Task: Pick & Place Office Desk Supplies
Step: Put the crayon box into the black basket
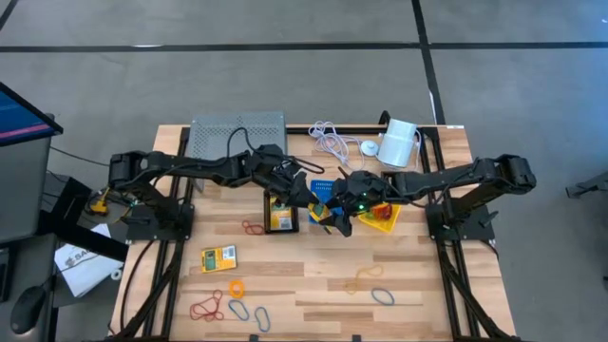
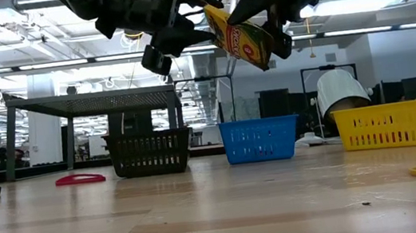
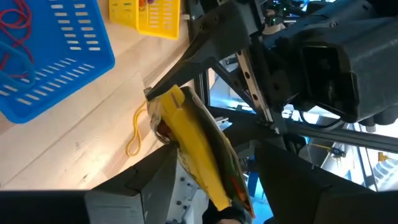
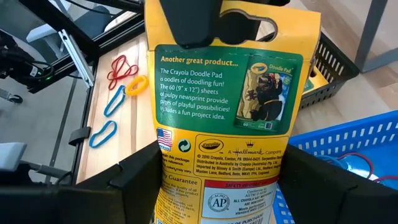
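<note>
Crayon packet held aloft between both arms
Right gripper pinches it above the blue bin, left gripper part open around it.

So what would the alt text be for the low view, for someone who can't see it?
Two dark robot arms meet overhead, one holding a tilted yellow crayon packet in the air above a wooden table. Behind, a black bin, blue bin and yellow bin stand in a row.
</note>
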